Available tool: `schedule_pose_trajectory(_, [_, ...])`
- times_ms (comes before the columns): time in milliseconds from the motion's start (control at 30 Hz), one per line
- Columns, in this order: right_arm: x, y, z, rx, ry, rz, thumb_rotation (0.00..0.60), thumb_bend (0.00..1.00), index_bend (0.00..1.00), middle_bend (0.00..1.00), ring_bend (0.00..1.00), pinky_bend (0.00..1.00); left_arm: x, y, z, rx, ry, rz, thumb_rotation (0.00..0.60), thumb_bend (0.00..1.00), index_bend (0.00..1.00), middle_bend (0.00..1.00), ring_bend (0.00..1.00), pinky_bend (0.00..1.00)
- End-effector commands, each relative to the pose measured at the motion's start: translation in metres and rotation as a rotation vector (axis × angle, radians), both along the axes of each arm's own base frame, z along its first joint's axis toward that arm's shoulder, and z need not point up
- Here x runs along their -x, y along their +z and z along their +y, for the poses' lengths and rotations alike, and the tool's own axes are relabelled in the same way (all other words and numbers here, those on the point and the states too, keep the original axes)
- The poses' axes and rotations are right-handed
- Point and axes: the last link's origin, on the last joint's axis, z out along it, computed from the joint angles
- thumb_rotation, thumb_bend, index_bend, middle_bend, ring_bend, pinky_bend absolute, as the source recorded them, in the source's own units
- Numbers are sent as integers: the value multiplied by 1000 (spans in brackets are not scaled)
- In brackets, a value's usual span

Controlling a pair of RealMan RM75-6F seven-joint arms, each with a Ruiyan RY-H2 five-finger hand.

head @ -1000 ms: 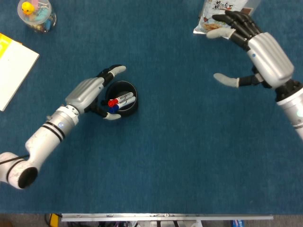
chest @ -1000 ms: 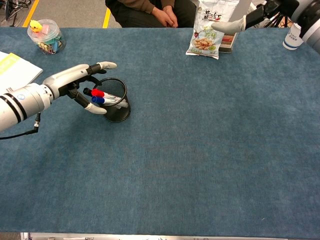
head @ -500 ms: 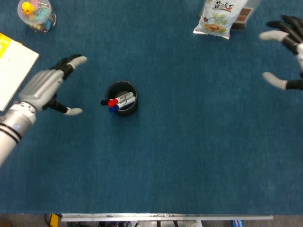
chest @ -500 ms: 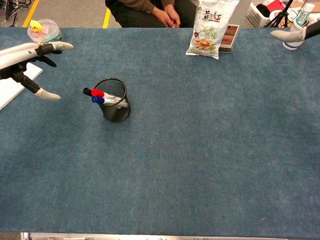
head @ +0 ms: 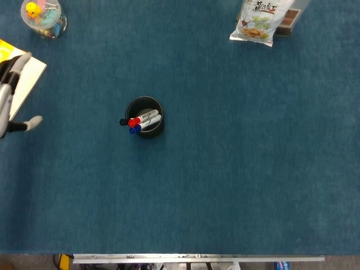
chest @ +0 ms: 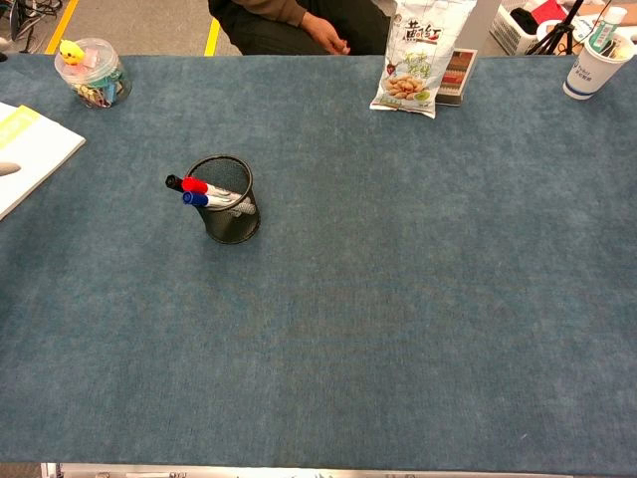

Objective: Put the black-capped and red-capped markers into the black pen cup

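The table [head: 236, 185] is covered in blue cloth. On it, left of the middle, stands the cup [head: 147, 116], a black mesh pot, upright. Three markers lean together inside it with their capped ends sticking out over its left rim: the black-capped marker [head: 123, 121], the red-capped marker [head: 134, 121] and a blue-capped one [head: 133, 129]. Their long axes tilt out towards the table's left edge, bodies down in the cup. In the chest view the same trio shows, caps above the rim on the left. So both task markers sit in the cup, and I judge the task done, with nothing left to grasp.

The left robot hand [head: 11, 95] shows only partly at the left edge of the head view, over the corner of a white and yellow pad [head: 25, 76]. Its fingers are spread wide and it holds nothing. The cup lies well apart from it, off to its right towards the table's middle. The right robot hand appears in neither view. If any further move were called for, the left robot hand is the only one seen and the nearer by that count.

Along the far edge lie a snack bag [head: 256, 22] and, in the far-left corner, a clear jar [head: 43, 17].
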Motion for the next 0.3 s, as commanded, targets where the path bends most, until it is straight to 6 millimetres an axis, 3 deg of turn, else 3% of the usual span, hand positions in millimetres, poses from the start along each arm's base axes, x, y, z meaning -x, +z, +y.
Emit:
schedule_pose_trajectory(33, [11, 0, 20, 26, -21, 17, 600, 292, 364, 240, 64, 0, 9, 1, -19, -29, 28, 50, 600, 88, 51, 125, 137, 173])
schedule_pose_trajectory(300, [19, 2, 37, 47, -52, -8, 600, 292, 364, 242, 65, 0, 13, 8, -47, -91, 71, 91, 600, 88, 51, 126, 137, 173])
